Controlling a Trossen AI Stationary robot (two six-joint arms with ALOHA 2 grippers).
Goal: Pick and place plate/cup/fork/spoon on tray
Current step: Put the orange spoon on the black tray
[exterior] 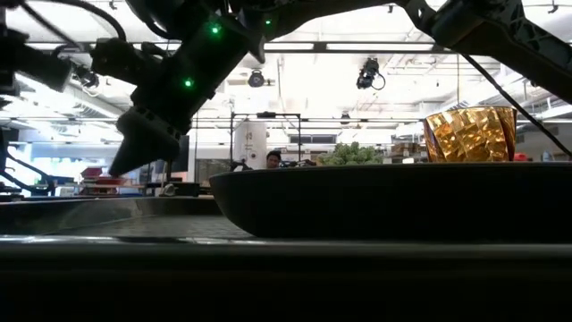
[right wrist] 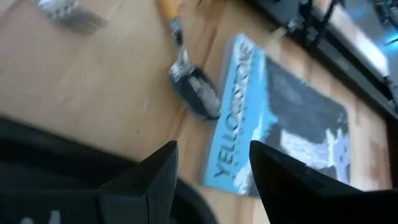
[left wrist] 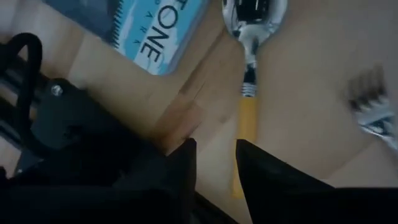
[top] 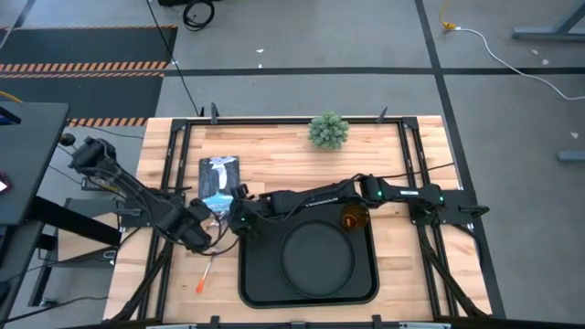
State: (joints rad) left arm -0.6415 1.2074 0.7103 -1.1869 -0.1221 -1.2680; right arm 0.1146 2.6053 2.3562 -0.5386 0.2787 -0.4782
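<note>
Seen from above, the black tray [top: 309, 291] sits at the table's 6 o'clock edge, placed where both arms can reach it. The round plate [top: 317, 255] already lies inside it and covers the middle of the floor. The amber cup [top: 355, 218] stands at the tray's 1 o'clock corner, though the right arm crosses over it and whether it rests inside the rim or just outside cannot be told from overhead (the level view shows its faceted top rising behind the tray's wall). A blue-and-white book [top: 219, 180] lies at 10 o'clock from the tray, with a small green plant [top: 328, 131] at the table's 12 o'clock side.

The right gripper [right wrist: 211, 165] reaches across to the tray's 10 o'clock corner, fingers spread and empty, above the spoon's bowl [right wrist: 196, 93] beside the book. The left gripper [left wrist: 214, 163] hangs close by, its fingers narrowly parted around nothing, lined up over the spoon's yellow handle, probably readying a pick-up. The fork [top: 206, 274] lies on bare wood at 8 o'clock from the tray; only its orange handle shows from above, and its tines are a blur in both wrist views
</note>
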